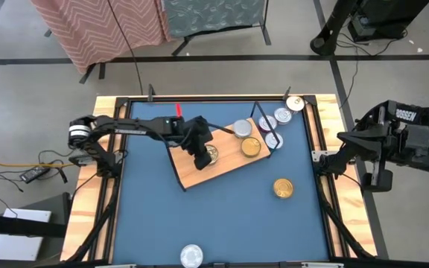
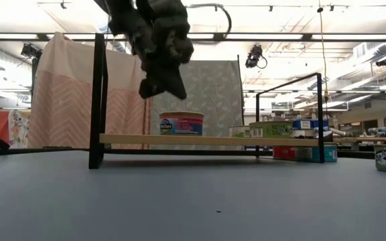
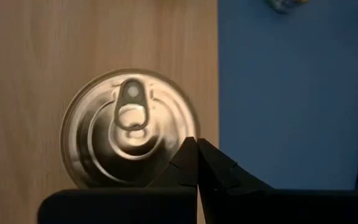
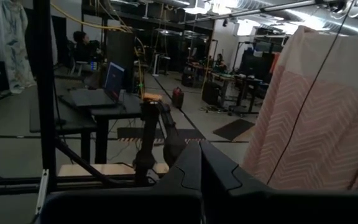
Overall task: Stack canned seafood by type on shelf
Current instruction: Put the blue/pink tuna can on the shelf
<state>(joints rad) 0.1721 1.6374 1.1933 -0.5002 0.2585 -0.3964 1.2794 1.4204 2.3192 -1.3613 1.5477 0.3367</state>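
On the blue table: the shelf (image 1: 226, 165) lies at an angle near the middle, a light wooden board with black wire frames at its two ends.
Left gripper: the left gripper (image 1: 200, 160) hangs over the left part of the board, its two fingers pressed together and holding nothing.
Can below it: a silver-lid can (image 1: 211, 154) stands on the board just beside the fingertips; the high view shows only a part of it behind the arm.
Left wrist view: here the same can (image 3: 129, 129) shows whole, with its pull ring, near the edge of the wood, and the closed fingertips (image 3: 197, 163) are over its rim; whether they touch it I cannot tell.
Low view: the gripper (image 2: 163, 86) is clearly above the board, and the can (image 2: 181, 124) shows a blue side label, which no other view gives.
Other cans on shelf: a silver one (image 1: 242, 130) and a gold one (image 1: 251, 147) stand toward the right end.
Cans off shelf: four silver ones near the far right corner (image 1: 283, 116), a gold one (image 1: 283, 188) on the blue surface in front of the shelf, and a silver one (image 1: 191, 255) at the near edge.
Right gripper: the right gripper (image 4: 199, 155) waits outside the right edge of the table, fingers closed and empty; its wrist view sees only the room.
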